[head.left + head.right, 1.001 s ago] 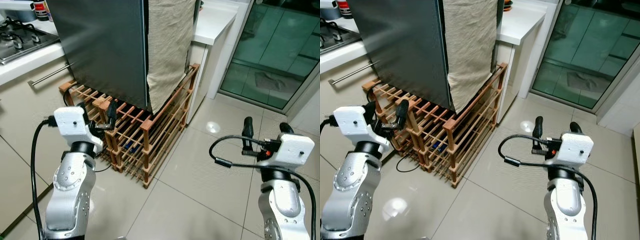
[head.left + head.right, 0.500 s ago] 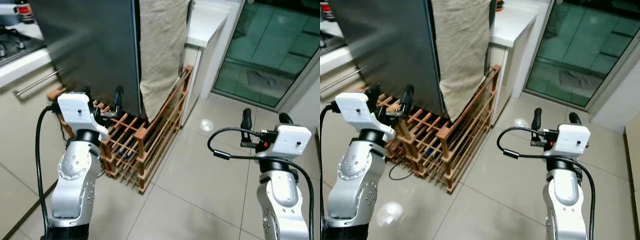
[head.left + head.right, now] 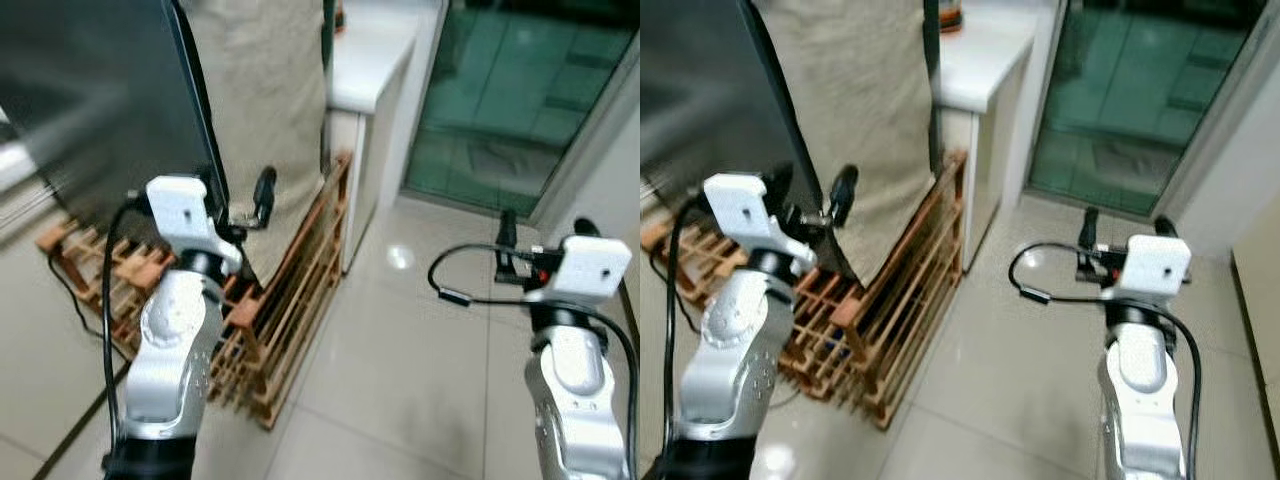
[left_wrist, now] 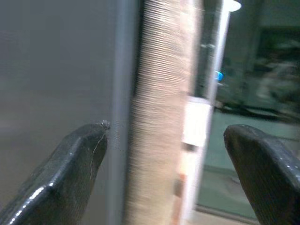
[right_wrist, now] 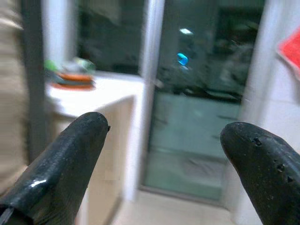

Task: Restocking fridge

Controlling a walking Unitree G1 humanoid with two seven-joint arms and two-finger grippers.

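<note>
The fridge (image 3: 100, 100) is a tall dark grey box at the left, its door shut, with a beige cloth (image 3: 265, 90) hanging down its side. It stands on a low wooden rack (image 3: 290, 290). My left gripper (image 3: 237, 200) is raised at the fridge's front corner, open and empty. In the left wrist view its fingers (image 4: 70, 173) straddle the door edge (image 4: 117, 93) and the cloth (image 4: 161, 93) without touching them. My right gripper (image 3: 1127, 225) is held up over the floor at the right, open and empty, pointing toward the glass door.
A white counter (image 3: 365, 60) stands just right of the fridge, with orange dishes (image 5: 70, 82) on it. A glass sliding door (image 3: 510, 90) closes off the far right. Glossy floor tiles (image 3: 400, 340) lie between the rack and my right arm.
The whole view has swung and blurred, so the camera moved. My left gripper has risen from above the rack to the fridge's corner by the cloth. The right gripper has also moved and risen a little.
</note>
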